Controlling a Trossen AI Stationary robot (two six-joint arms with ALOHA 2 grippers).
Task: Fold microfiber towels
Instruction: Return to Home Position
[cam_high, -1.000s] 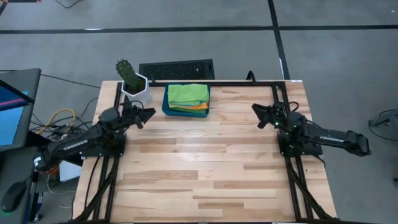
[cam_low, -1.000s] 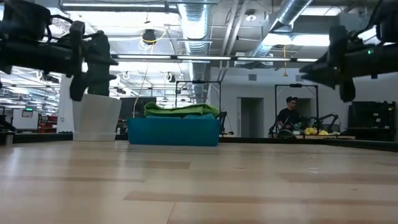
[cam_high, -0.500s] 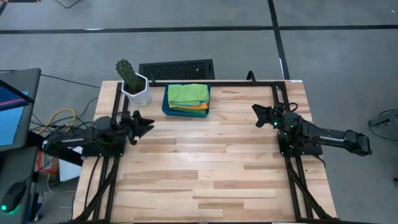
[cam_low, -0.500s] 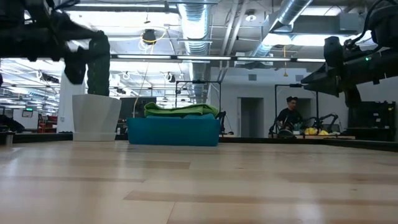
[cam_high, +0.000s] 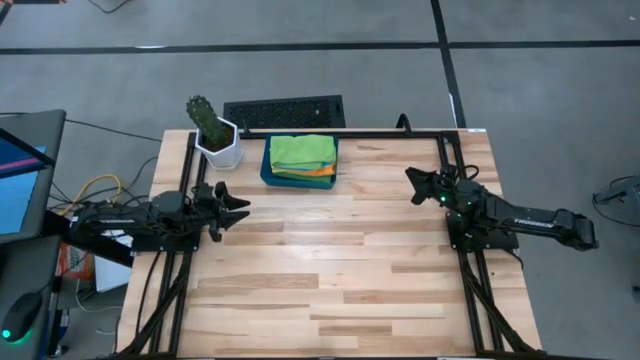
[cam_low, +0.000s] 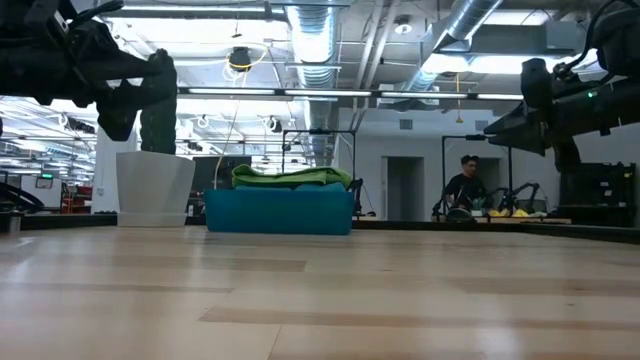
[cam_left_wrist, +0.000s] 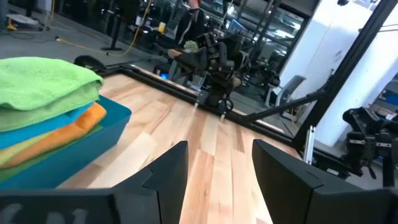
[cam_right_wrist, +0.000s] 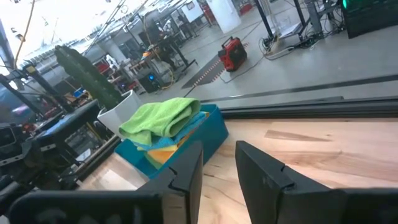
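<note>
A stack of folded microfiber towels (cam_high: 303, 155), green on top with sky-blue, yellow and orange edges below, lies in a dark teal tray (cam_high: 266, 172) at the table's far edge, left of centre. The low view shows the towels (cam_low: 290, 177) bulging above the tray (cam_low: 280, 213). My left gripper (cam_high: 240, 205) hovers open above the table's left side, nearer than the tray and pointing right; its wrist view shows the towels (cam_left_wrist: 43, 87) off to one side. My right gripper (cam_high: 409, 180) hovers open at the right, pointing left toward the towels (cam_right_wrist: 161, 118). Neither holds anything.
A white pot with a cactus (cam_high: 215, 138) stands just left of the tray. A black grille (cam_high: 285, 110) lies beyond the far edge. Black frame rails (cam_high: 445, 150) run along the table's sides and back. Bare wood (cam_high: 330, 260) spans the middle. A person (cam_low: 462, 185) sits far off in the room.
My left arm has swung away from the cactus pot toward the table's near edge, so its gripper now points right across the table instead of slanting toward the far edge, and it has rolled somewhat. It stays open. The towels have not moved.
</note>
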